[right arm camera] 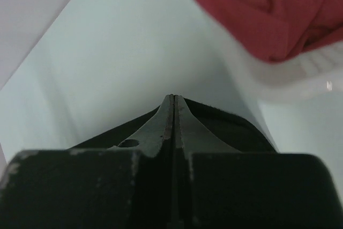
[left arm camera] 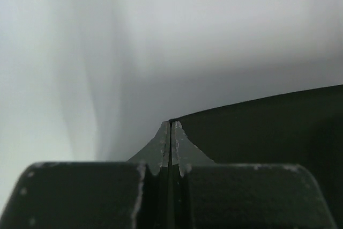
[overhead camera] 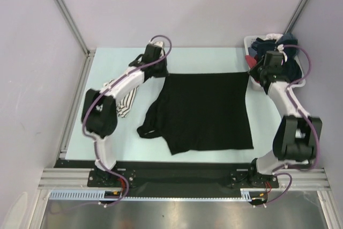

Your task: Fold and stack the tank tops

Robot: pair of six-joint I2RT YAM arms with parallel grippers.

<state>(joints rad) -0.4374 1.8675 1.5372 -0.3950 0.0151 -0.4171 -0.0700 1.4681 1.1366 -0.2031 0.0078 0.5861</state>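
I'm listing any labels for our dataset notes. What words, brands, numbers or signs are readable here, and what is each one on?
None: no view shows any readable text.
The black tank top, the striped top and the clothes basket show no print, tag or logo that can be made out.

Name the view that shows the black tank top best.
Top external: the black tank top lies spread out whole. Left wrist shows only one dark edge; right wrist only a corner.
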